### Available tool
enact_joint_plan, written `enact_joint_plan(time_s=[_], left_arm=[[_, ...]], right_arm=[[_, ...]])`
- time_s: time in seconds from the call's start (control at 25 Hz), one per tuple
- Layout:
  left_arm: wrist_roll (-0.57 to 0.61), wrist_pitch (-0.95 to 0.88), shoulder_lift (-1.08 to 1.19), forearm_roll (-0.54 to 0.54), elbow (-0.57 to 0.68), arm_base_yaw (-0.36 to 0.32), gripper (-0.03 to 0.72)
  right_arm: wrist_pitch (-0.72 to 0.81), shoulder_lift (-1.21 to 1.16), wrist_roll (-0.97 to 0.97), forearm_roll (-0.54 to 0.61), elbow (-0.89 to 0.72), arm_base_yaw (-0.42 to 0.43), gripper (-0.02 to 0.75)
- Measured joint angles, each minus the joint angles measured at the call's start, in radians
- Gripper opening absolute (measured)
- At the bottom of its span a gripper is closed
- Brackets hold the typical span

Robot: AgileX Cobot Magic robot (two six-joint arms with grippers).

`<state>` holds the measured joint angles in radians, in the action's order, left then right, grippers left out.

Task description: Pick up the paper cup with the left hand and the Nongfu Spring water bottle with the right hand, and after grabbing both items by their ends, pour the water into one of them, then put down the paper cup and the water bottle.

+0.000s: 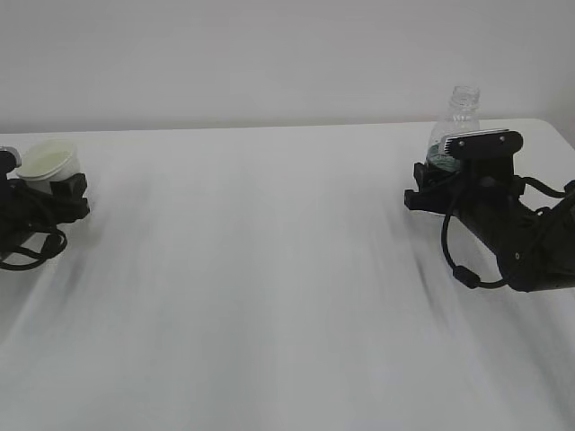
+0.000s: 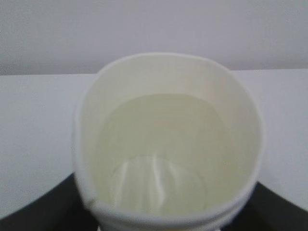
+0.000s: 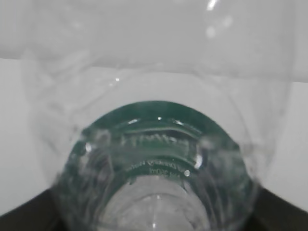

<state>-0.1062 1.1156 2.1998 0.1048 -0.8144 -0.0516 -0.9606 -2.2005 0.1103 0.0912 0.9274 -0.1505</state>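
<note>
At the far left, the white paper cup point(image 1: 45, 162) stands upright between the fingers of my left gripper point(image 1: 56, 190), which is shut on its lower part. In the left wrist view the paper cup point(image 2: 168, 139) fills the frame, its rim pressed slightly square. Its cream inside shows glints of clear water point(image 2: 154, 187) low down. At the right, the Nongfu Spring water bottle point(image 1: 460, 117) stands upright and capless, with my right gripper point(image 1: 429, 190) shut on its green-labelled lower part. The right wrist view looks through the bottle point(image 3: 159, 144), with dark fingers point(image 3: 284, 211) at the bottom corners.
The white table point(image 1: 269, 269) stretches between the two arms, ending at a pale wall behind. The right arm's looping black cable point(image 1: 458, 260) hangs close to the tabletop. The table's right rear corner lies well to the right of the bottle.
</note>
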Motion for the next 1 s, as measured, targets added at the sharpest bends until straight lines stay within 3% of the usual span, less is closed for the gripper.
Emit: enact_joint_plan(time_s=[0.68, 0.76, 0.92, 1.0], left_arm=[[0.001, 0.010, 0.051, -0.002, 0.000, 0.000, 0.473], [0.001, 0.010, 0.051, -0.002, 0.000, 0.000, 0.505], [0.001, 0.022, 0.051, -0.002, -0.002, 0.000, 0.651], [0.001, 0.022, 0.051, -0.004, -0.002, 0.000, 0.677]], right_arm=[[0.009, 0.000, 0.000, 0.000, 0.000, 0.000, 0.465], [0.010, 0.000, 0.000, 0.000, 0.000, 0.000, 0.465], [0.012, 0.000, 0.000, 0.000, 0.000, 0.000, 0.465], [0.014, 0.000, 0.000, 0.000, 0.000, 0.000, 0.465]])
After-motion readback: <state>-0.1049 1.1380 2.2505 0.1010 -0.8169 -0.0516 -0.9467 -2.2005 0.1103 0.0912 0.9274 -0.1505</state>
